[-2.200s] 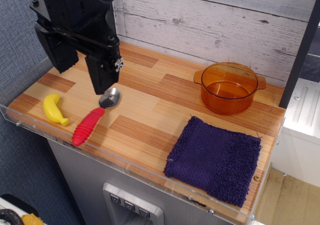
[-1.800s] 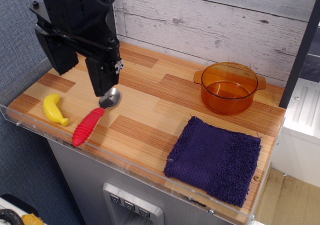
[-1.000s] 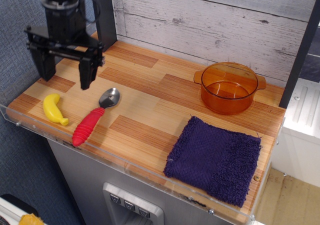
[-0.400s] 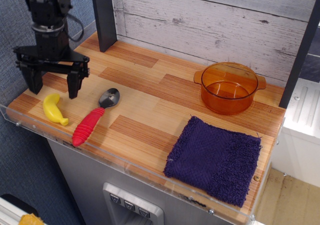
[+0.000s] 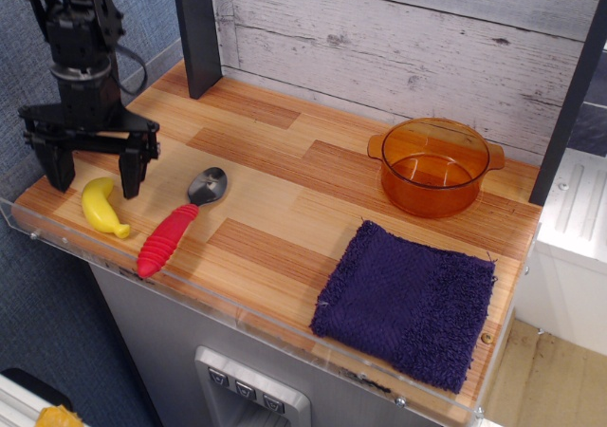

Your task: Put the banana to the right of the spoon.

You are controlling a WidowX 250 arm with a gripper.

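Observation:
The yellow toy banana (image 5: 102, 209) lies on the wooden counter at the front left. The spoon (image 5: 176, 222), silver bowl and ribbed red handle, lies just right of it, handle towards the front edge. My black gripper (image 5: 93, 182) hangs open straight above the banana's upper end, one finger on each side of it. The fingers stand wide apart and hold nothing. The fingertips are just above the counter, close to the banana without gripping it.
An orange transparent pot (image 5: 434, 165) stands at the back right. A dark purple towel (image 5: 408, 303) lies at the front right. A clear acrylic lip (image 5: 237, 310) runs along the counter's front edge. A dark post (image 5: 196, 30) stands at the back left by the plank wall.
My gripper has moved from above the spoon's bowl leftwards and down, and now straddles the banana. It stays open. Banana and spoon have not moved.

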